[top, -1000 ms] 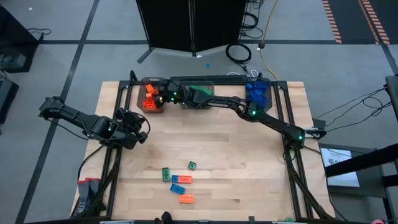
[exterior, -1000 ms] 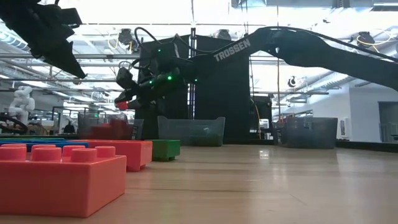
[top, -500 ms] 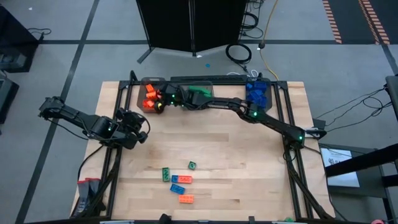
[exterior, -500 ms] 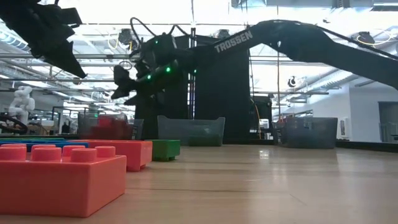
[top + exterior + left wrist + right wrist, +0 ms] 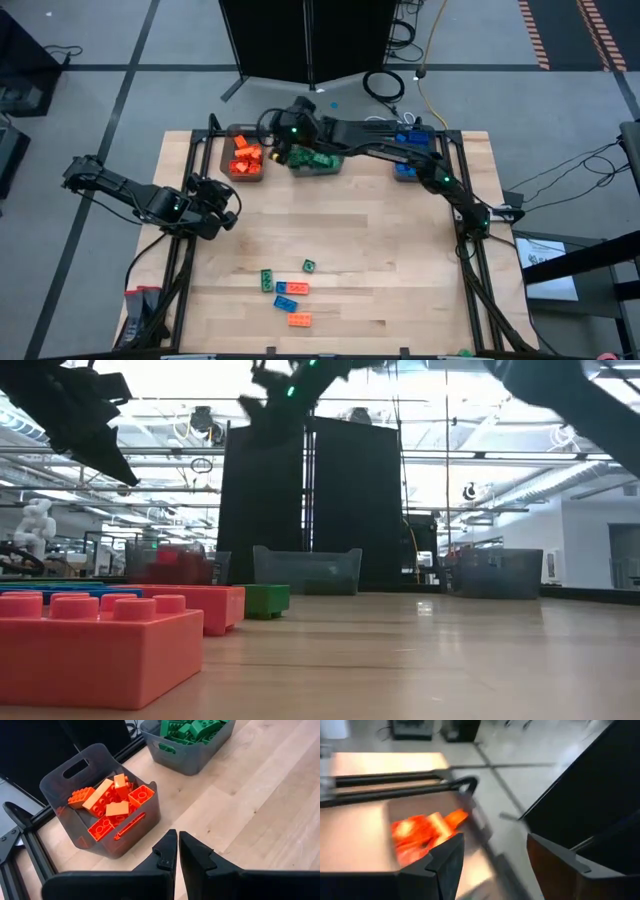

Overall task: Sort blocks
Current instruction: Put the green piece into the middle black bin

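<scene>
the right gripper (image 5: 283,128) is high above the far bins, its fingers apart and holding nothing. the left gripper (image 5: 177,851) waits near the orange bin (image 5: 65,780), fingers together and empty. six loose blocks (image 5: 288,291) lie on the near table (image 5: 400,260); others fill the bins.

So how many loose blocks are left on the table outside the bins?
6 in the high view, clustered near the front edge: a green block, a small green block, an orange block, two blue blocks and another orange block. Others may be hidden.
</scene>
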